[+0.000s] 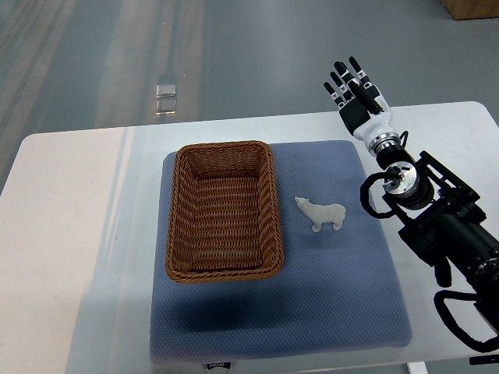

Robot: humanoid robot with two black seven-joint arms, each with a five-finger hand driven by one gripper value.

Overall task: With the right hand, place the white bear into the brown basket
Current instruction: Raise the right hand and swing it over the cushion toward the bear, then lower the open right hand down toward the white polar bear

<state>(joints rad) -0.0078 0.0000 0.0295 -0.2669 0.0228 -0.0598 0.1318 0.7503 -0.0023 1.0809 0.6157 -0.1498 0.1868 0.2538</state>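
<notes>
On a white table (70,234) over grey flooring, a blue quilted mat (327,296) held an empty brown wicker basket (223,210).

A small white toy bear (323,214) lay on the mat just right of the basket, well apart from the right hand (357,95), whose fingers stretched open beyond the mat's far corner, holding nothing.

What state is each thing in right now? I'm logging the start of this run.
Bear: lying on the blue mat, right of the basket, not held.
Basket: upright on the mat, empty.
Right hand: open, fingers straight, raised past the mat's far right corner, holding nothing.
Left hand: not in view.
</notes>
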